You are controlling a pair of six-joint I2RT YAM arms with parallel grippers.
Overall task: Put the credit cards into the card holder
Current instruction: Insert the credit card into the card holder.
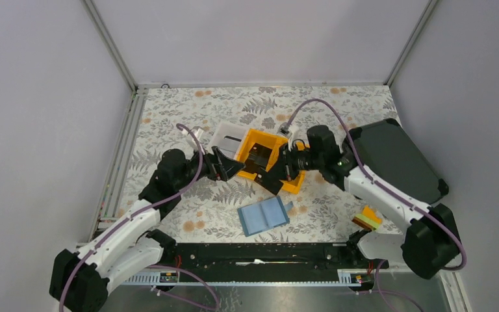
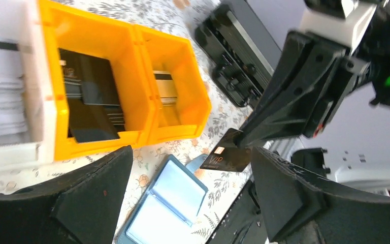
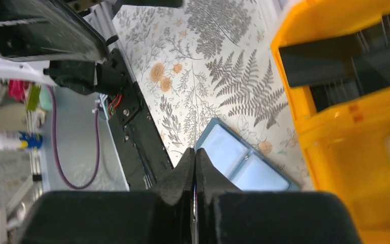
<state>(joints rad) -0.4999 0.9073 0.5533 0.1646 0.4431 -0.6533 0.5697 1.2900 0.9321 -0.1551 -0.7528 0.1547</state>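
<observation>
A black credit card (image 2: 228,155) marked VIP hangs above the table, pinched at one edge by my right gripper (image 2: 244,137), which is shut on it. In the right wrist view the card shows only as a thin sliver (image 3: 194,211) between the closed pads. My left gripper (image 2: 190,152) stands open just beside the card, both fingers to its left and touching nothing. The teal-blue card holder (image 1: 264,216) lies open on the table below, its pale pockets facing up (image 2: 167,203) (image 3: 244,165). More dark credit cards (image 2: 89,96) lie in the orange bin (image 1: 295,185).
A white bin (image 1: 227,138) adjoins the orange bin on the left. A second orange compartment (image 2: 193,109) holds a striped card (image 2: 165,86). A large black hard case (image 1: 393,159) sits at the right. The black base rail (image 1: 260,257) runs along the near edge.
</observation>
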